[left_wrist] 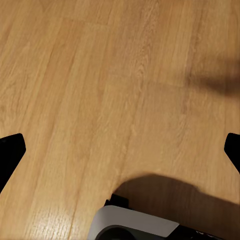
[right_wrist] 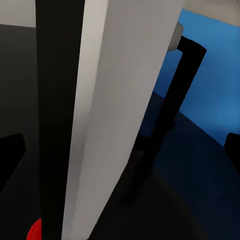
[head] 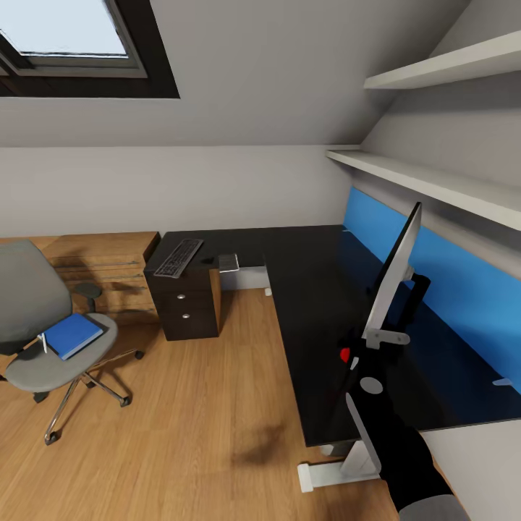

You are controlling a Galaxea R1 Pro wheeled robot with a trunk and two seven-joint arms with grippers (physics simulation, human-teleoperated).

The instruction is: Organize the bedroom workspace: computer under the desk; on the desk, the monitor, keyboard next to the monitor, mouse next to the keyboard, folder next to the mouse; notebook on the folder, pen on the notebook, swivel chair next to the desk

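Observation:
The monitor [head: 394,271] stands edge-on on the black desk [head: 311,304], in front of its blue back panel. My right gripper [head: 369,346] is open at the monitor's lower corner by the red dot. In the right wrist view the gripper [right_wrist: 120,150] has its fingertips [right_wrist: 11,155] wide apart on either side of the monitor's edge [right_wrist: 115,100]. The keyboard [head: 179,257] lies on the desk's far left end, with a small grey notebook [head: 229,262] beside it. The blue folder [head: 71,335] rests on the swivel chair [head: 43,347] at the left. My left gripper [left_wrist: 120,150] hangs open over bare floor.
A dark drawer unit [head: 189,304] sits under the keyboard end of the desk. A light-wood dresser [head: 101,264] stands behind the chair. White shelves [head: 434,181] run above the desk on the right. Open wood floor [head: 195,405] lies between chair and desk.

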